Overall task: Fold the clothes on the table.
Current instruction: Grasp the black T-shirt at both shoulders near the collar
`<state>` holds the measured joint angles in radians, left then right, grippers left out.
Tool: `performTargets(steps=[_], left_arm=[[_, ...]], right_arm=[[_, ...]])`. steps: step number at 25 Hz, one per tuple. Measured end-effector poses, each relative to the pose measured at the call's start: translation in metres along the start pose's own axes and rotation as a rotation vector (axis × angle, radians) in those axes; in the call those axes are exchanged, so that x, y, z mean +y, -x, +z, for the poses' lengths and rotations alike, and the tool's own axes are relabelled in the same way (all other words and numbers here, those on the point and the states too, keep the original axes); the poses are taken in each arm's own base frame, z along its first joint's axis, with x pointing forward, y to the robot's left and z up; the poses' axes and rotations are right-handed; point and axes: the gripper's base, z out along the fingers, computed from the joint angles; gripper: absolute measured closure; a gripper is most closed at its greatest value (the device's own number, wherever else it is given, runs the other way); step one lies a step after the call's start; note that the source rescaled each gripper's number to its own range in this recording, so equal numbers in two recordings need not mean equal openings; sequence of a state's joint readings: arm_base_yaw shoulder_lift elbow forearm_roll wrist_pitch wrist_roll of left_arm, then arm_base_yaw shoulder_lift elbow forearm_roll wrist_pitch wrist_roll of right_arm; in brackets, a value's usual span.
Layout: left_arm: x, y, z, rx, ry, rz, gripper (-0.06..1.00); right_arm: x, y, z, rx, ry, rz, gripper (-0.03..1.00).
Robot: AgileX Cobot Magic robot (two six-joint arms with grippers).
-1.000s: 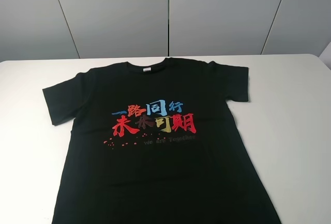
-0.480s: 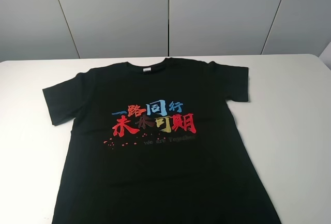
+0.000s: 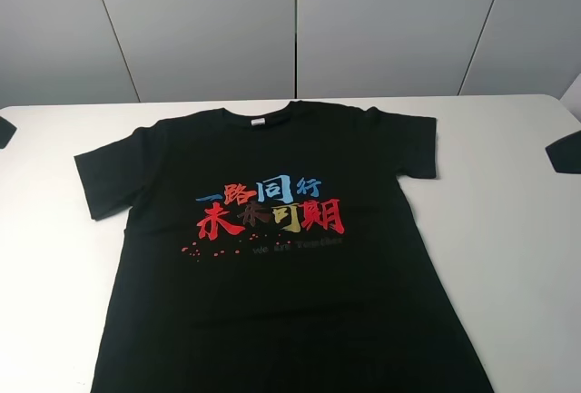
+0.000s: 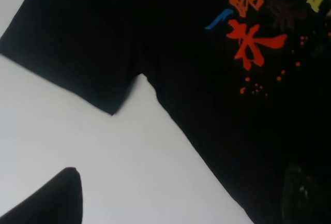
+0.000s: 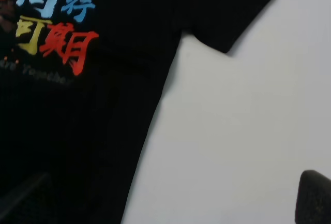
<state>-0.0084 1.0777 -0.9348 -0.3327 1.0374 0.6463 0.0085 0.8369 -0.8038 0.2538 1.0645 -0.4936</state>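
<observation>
One black T-shirt (image 3: pixel 272 320) lies flat and face up on the single white table (image 3: pixel 508 248), covering most of its middle. The collar (image 3: pixel 290 107) sits just short of the far edge, and the hem runs out of view toward the near edge. The two sleeves are spread flat. One sleeve (image 3: pixel 113 171) points toward the left edge and the other sleeve (image 3: pixel 413 143) toward the right edge. The chest carries one print (image 3: pixel 270 207): two rows of large characters in blue, red and yellow. Beneath them are a scatter of red dots and one faint line of small lettering.

Two grippers show, each only as a dark tip at the side of the high view. The left gripper (image 3: pixel 4 131) is at the left edge, close to the far left corner. The right gripper (image 3: pixel 565 152) is at the right edge, not far from the far right corner. Both are clear of the cloth.

In the left wrist view, one of the fingers (image 4: pixel 51 200) hangs over bare table, apart from the sleeve. Its partner seems to be the dim shape over the black cloth, though dark on dark this is hard to confirm. The pair stands wide apart, holding nothing. The right pair is likewise spread and grips nothing. One finger (image 5: pixel 315 198) is over bare table and the other is a faint bar over the shirt's body.
</observation>
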Motion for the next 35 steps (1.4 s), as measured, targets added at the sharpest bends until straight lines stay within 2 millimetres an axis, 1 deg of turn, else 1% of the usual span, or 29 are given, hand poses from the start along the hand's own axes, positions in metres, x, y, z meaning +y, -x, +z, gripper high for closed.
performTargets(steps=[3,5,6,9,12,16,20,23,26,30,35], left_arm=[[0.009,0.012,0.023,0.004,-0.055,0.142,-0.06],[0.011,0.017,0.039,0.006,-0.09,0.23,-0.06],[0.01,0.02,0.048,0.013,-0.113,0.277,-0.06],[0.0,0.027,0.077,0.046,-0.172,0.398,-0.06],[-0.015,0.032,0.109,0.104,-0.21,0.505,-0.06],[-0.03,0.032,0.146,0.183,-0.219,0.644,-0.06],[-0.03,0.032,0.171,0.199,-0.188,0.688,-0.06],[-0.029,0.029,0.185,0.225,-0.188,0.685,-0.06],[-0.027,0.024,0.198,0.265,-0.193,0.704,-0.06],[-0.02,0.018,0.216,0.314,-0.156,0.793,-0.06],[-0.016,0.014,0.227,0.336,-0.14,0.842,-0.06]], right_arm=[[-0.011,0.023,0.023,0.063,0.067,-0.059,-0.03],[-0.014,0.034,0.036,0.086,0.129,-0.122,-0.03],[-0.014,0.038,0.045,0.103,0.159,-0.165,-0.03],[-0.007,0.048,0.071,0.157,0.249,-0.297,-0.03],[0.002,0.05,0.096,0.235,0.306,-0.381,-0.03],[0.006,0.049,0.123,0.31,0.317,-0.445,-0.03],[0.004,0.047,0.144,0.366,0.329,-0.452,-0.03],[0.004,0.045,0.155,0.397,0.343,-0.465,-0.03],[0.01,0.044,0.161,0.411,0.342,-0.53,-0.03],[0.009,0.045,0.167,0.412,0.322,-0.56,-0.03],[0.009,0.045,0.172,0.408,0.322,-0.581,-0.03]])
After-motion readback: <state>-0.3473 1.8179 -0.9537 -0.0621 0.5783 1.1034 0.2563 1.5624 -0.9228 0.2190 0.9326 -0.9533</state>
